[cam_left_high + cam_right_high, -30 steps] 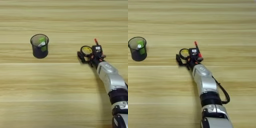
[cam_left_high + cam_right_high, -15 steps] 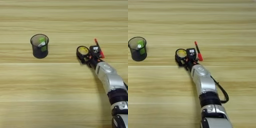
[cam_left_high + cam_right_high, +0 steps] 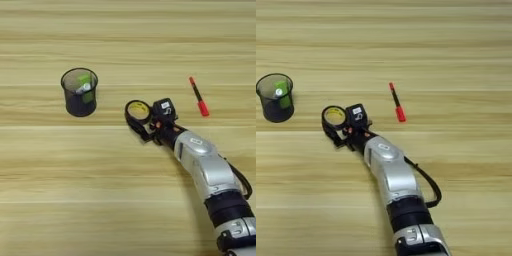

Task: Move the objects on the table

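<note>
Forearm slants up-left, hand (image 3: 144, 122) clasping the tape ring (image 3: 138, 111) on the table (image 3: 125, 45).

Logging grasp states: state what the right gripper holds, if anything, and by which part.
The right gripper is at the tape ring, its black fingers around the ring's near rim. Whether they actually clamp it cannot be told.

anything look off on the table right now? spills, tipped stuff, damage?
Nothing stands out. The mesh cup stands upright with the green block inside it, the pen lies flat on the table, apart from the rest, and the tape ring sits at the gripper. No spill or damage shows.
</note>
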